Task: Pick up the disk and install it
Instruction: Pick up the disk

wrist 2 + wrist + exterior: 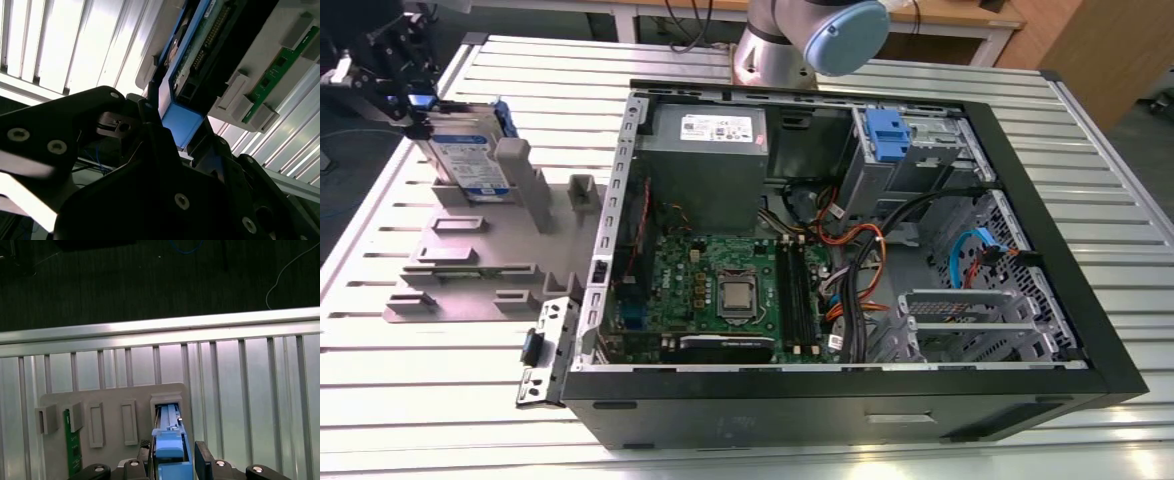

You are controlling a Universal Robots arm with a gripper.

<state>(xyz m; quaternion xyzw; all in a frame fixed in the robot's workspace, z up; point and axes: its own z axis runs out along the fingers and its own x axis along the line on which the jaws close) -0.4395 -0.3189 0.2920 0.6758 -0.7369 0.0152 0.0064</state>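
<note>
Exterior view: disk (464, 165) stands upright on edge in a slot of the grey holder (467, 255), at the view's left part of the slatted desk (427, 420). It is well apart from the open computer case (854, 410). The end effector (416, 112) hangs at the disk's upper end.

First wrist view: the end effector (172, 462) sits astride the disk's (169, 447) blue-framed top edge, lined up with the slot. The disk's lower part is seated in the holder.

Second wrist view: blue frame and circuit-board side of the disk (182, 122) run right into the end effector (170, 150).

Grip state: it is not yet clamped on the disk, only set around it.

Step in hand, by my reading: taking hold of the disk at the holder.
- Grip should land square on the two flat faces, centred on the frame.
- Keep clear of the connector edge.
- Any lift wants to run straight along the slot; a tilt would likely jam the frame against the holder walls.
</note>
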